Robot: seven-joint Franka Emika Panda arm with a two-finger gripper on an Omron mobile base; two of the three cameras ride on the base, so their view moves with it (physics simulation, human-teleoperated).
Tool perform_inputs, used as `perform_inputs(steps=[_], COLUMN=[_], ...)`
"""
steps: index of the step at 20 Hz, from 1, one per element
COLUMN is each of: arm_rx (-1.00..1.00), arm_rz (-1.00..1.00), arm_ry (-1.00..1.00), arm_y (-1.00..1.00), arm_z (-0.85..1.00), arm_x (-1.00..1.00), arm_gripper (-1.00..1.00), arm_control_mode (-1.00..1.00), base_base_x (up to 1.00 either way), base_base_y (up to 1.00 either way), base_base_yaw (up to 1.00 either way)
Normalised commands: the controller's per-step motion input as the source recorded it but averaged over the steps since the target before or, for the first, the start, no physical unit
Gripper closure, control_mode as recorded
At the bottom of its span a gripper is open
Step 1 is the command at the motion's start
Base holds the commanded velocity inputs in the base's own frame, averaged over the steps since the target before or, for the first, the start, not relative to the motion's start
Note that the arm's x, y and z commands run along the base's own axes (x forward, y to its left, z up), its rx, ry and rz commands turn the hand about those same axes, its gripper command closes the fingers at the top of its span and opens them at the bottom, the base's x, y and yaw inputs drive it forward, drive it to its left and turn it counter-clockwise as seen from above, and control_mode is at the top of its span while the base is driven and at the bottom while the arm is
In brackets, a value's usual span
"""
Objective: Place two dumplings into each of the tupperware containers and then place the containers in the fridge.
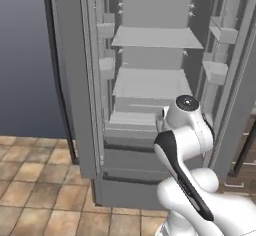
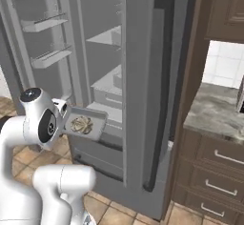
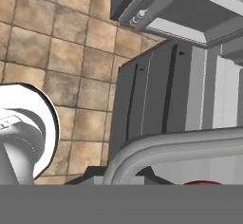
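The fridge (image 1: pixel 150 82) stands open in front of me, its pale grey shelves bare. In the right base view my gripper (image 2: pixel 65 117) is shut on the left edge of a light-grey tupperware container (image 2: pixel 98 120), holding it level before the lower shelves (image 2: pixel 108 83). A mottled beige dumpling (image 2: pixel 81 124) lies in the tray; whether it is one lump or two I cannot tell. In the hand view the container's rounded rim (image 3: pixel 166 144) curves across the bottom, with the fridge's lower drawers (image 3: pixel 156 90) beyond it. My own arm hides the gripper in the left base view.
Both fridge doors hang open: one with door bins at the left (image 2: pixel 40 26), one edge-on at the right (image 2: pixel 138 76). Brown wooden drawers (image 2: pixel 217 171) under a marble counter (image 2: pixel 214 109) stand to the right. Tiled floor (image 1: pixel 35 180) lies free to the left.
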Motion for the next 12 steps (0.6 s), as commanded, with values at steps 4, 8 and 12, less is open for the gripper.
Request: perform_inputs(steps=[4,8,12], arm_rx=[0.0,0.0,0.0], arm_rz=[0.0,0.0,0.0], arm_ry=[0.0,0.0,0.0], arm_y=[0.0,0.0,0.0], arm_z=[0.0,0.0,0.0], arm_x=[0.0,0.0,0.0], arm_gripper=[1.0,1.0,1.0], arm_control_mode=[1.0,1.0,1.0], base_base_x=[0.38,0.51,0.52], base_base_y=[0.68,0.21,-0.09], base_base_yaw=[-0.41,-0.32,-0.26])
